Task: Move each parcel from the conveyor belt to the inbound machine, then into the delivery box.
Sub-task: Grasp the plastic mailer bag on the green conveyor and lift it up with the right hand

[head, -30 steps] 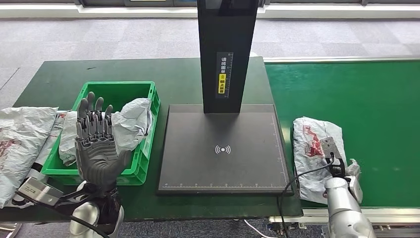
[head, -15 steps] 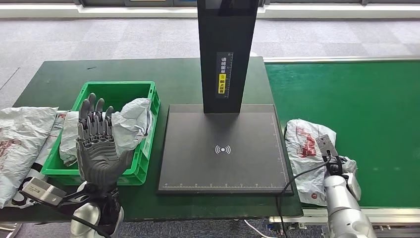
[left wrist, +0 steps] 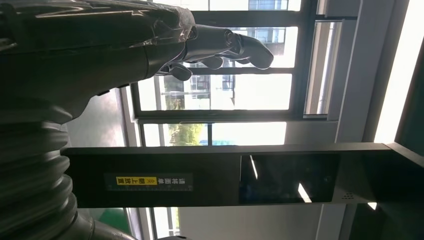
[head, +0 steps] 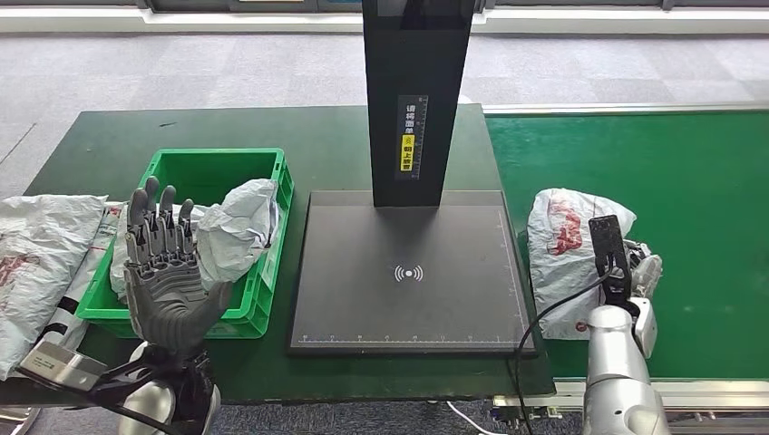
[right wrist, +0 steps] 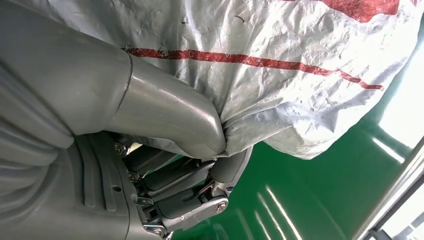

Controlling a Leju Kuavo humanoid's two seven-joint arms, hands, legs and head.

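Head view | right robot hand (head: pixel 635 272) lifted parcel (head: pixel 567 258) higher; left robot hand (head: pixel 168 276) lower

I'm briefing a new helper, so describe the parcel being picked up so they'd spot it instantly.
Find the green conveyor belt, right of the black scanner plate. At its near edge lies a crumpled white bag with red print, pinched by the right robot hand; the other bags sit left, in or beside the green crate.

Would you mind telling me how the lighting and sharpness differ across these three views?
Head view: even light, sharp throughout. Left wrist view: bright windows blow out, leaving the left hand a dark silhouette. Right wrist view: parcel crisp and close, with glare on the green belt.
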